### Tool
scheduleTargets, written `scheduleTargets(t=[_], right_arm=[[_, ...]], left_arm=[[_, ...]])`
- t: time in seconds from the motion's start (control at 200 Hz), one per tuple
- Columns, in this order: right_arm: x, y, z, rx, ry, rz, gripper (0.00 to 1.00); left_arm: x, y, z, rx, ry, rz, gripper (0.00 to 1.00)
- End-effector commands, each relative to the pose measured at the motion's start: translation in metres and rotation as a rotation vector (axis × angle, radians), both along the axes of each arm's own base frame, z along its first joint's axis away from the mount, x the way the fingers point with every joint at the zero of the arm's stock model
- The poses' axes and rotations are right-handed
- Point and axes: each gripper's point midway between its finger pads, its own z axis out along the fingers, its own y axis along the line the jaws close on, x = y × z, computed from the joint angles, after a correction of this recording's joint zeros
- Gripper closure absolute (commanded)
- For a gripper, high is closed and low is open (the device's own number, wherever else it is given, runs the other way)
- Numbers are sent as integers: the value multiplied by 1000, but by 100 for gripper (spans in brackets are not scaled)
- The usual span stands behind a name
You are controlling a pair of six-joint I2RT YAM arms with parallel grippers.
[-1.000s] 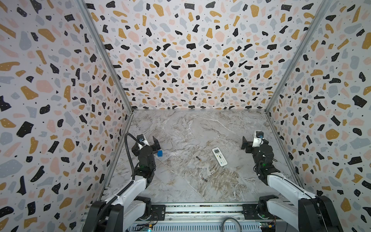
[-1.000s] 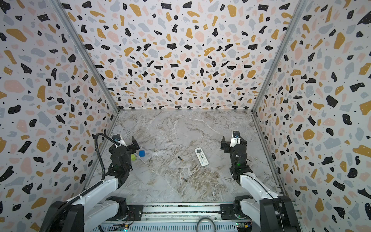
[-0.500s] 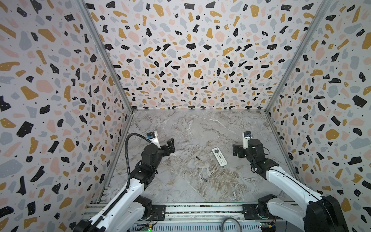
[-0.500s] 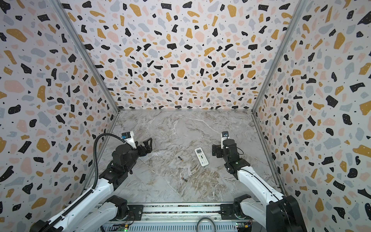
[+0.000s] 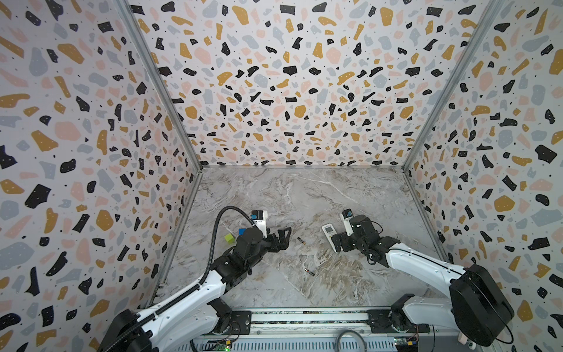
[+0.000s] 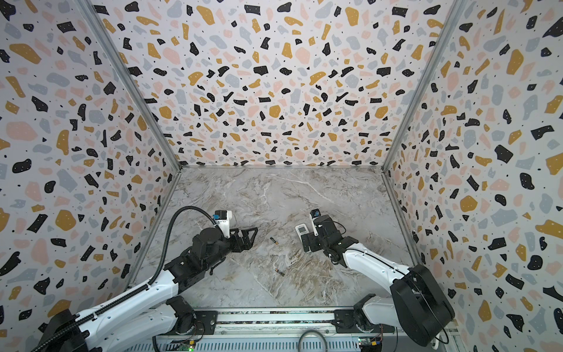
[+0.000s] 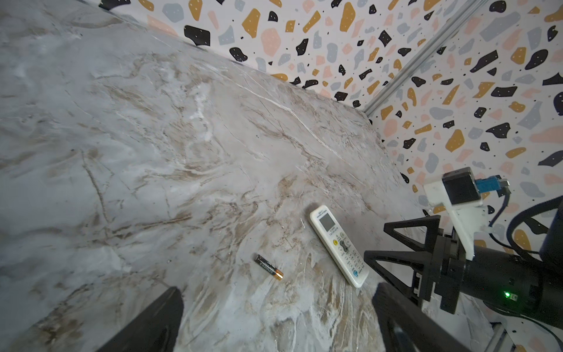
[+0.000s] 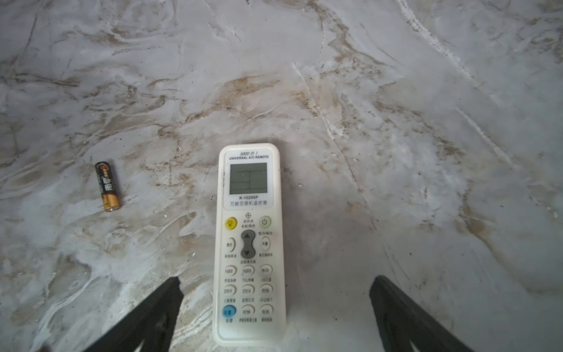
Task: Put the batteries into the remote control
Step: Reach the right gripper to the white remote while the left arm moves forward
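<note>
The white remote control (image 8: 249, 243) lies face up on the marble floor, screen end away from my right arm; both top views show it (image 5: 327, 229) (image 6: 301, 228). My right gripper (image 8: 277, 282) (image 5: 338, 243) stands open over its button end, one finger on each side, holding nothing. One battery (image 5: 301, 241) (image 7: 268, 267) (image 8: 106, 186) lies left of the remote. My left gripper (image 7: 277, 289) (image 5: 285, 239) is open just short of it, empty. A second battery (image 5: 310, 272) (image 6: 279, 272) lies nearer the front.
A yellow-green cube (image 5: 229, 238) and a blue cube (image 5: 241, 231) sit behind my left arm by the left wall. Terrazzo walls enclose three sides. A metal rail (image 5: 304, 317) runs along the front edge.
Both arms have swung in from the side walls toward the middle. The left gripper has come up to the far battery, the right over the remote's button end. Both stayed open.
</note>
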Motion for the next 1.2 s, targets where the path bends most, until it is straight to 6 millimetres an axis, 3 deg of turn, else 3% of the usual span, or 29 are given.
scheduleTargets(t=[0.0,0.476,0.551,0.931,1.196], right_arm=[[1,8,7,20,7,-1,1],[0,17,-19,-44,78,24,1],[2,17,-21,-56,82,16,1],[2,14,-36,-92,128,-17,2],[3,14,-44,-100,145,-23,8]], left_arm=[[1,-10,13,-35,-37,11,0],[-15,-42,-1,-29,-10,-53,0],[-14,-48,5,-51,-30,-63,0],[-14,-48,4,-57,-40,-55,0],[-15,-47,5,-59,-48,-55,0]])
